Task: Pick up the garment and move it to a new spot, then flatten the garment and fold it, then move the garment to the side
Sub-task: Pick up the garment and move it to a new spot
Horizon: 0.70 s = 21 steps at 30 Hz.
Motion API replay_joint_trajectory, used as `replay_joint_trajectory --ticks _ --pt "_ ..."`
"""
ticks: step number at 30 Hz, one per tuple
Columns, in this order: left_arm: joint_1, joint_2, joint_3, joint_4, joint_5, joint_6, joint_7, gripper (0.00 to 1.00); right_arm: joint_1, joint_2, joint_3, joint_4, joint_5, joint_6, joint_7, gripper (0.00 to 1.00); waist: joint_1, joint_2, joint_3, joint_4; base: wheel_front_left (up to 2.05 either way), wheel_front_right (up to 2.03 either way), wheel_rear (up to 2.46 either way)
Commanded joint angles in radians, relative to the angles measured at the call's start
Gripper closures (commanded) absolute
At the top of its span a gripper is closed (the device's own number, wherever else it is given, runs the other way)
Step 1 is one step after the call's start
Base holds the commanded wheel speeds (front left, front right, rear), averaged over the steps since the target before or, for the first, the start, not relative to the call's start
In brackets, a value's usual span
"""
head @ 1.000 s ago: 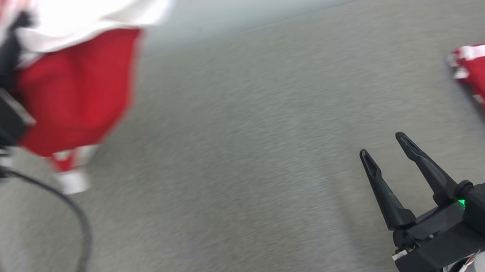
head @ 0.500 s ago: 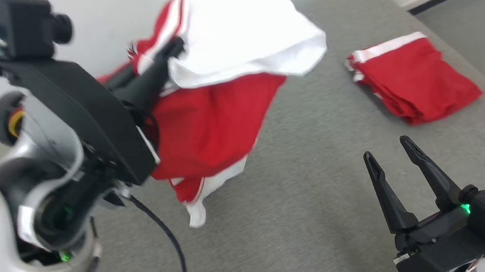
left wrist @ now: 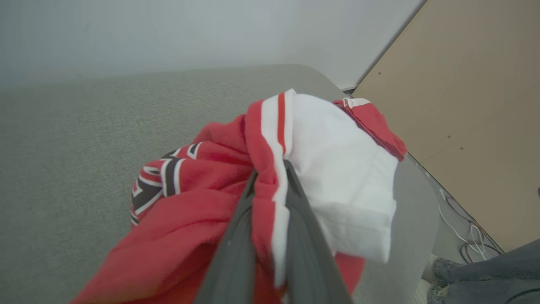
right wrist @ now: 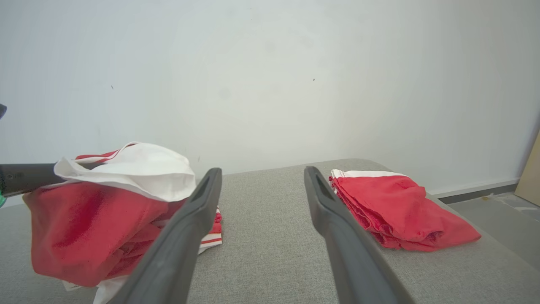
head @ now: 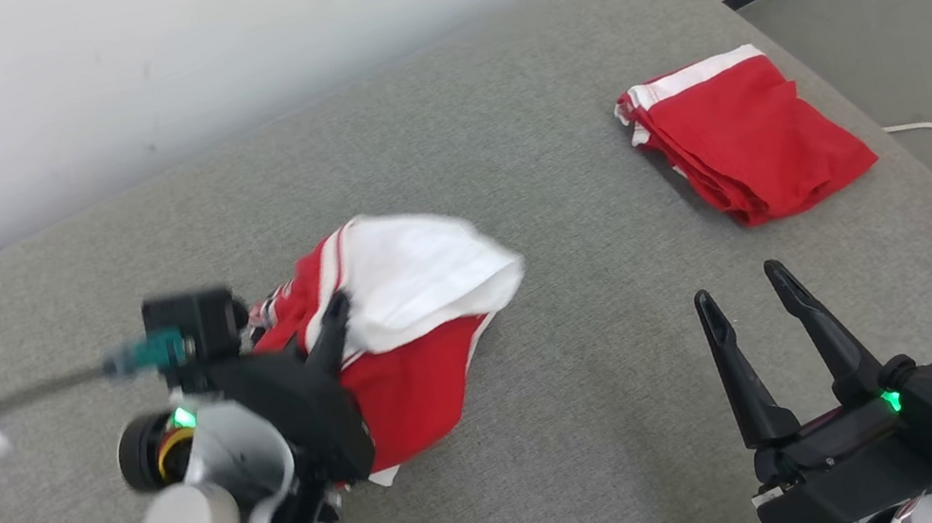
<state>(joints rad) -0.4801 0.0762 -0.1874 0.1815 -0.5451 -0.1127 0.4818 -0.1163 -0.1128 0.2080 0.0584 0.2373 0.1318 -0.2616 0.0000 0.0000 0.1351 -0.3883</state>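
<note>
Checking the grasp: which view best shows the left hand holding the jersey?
Left wrist view: the left hand pinches the jersey at its striped edge, up close. Head view hides it partly behind the wrist; right wrist view shows a finger side-on.

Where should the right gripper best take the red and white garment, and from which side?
The loose white hem of the garment, from the robot's right. It juts free toward the open right gripper, opposite the striped edge pinched by the left gripper, so the cloth could likely spread between them.
</note>
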Motion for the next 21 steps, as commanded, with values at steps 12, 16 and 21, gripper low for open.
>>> replay_joint_trajectory --ticks 12,16,21 --pt "0.049 -0.013 -0.051 0.319 0.139 0.019 -0.465 0.0 0.023 -0.021 -0.013 0.012 -0.001 -0.003 -0.004 0.0 0.0 0.0 -0.021 0.076 0.0 0.0 0.0" --pt "0.09 -0.001 -0.05 0.299 0.162 0.014 -0.614 0.0 0.034 -0.027 -0.034 0.011 -0.01 -0.003 -0.003 0.0 0.0 0.0 -0.042 0.108 0.0 0.0 0.0" --pt "0.179 0.015 -0.02 0.226 0.187 0.053 -0.73 0.0 0.057 -0.034 -0.069 0.007 -0.013 -0.003 0.003 0.0 0.0 0.0 -0.071 0.148 0.0 0.0 0.0"
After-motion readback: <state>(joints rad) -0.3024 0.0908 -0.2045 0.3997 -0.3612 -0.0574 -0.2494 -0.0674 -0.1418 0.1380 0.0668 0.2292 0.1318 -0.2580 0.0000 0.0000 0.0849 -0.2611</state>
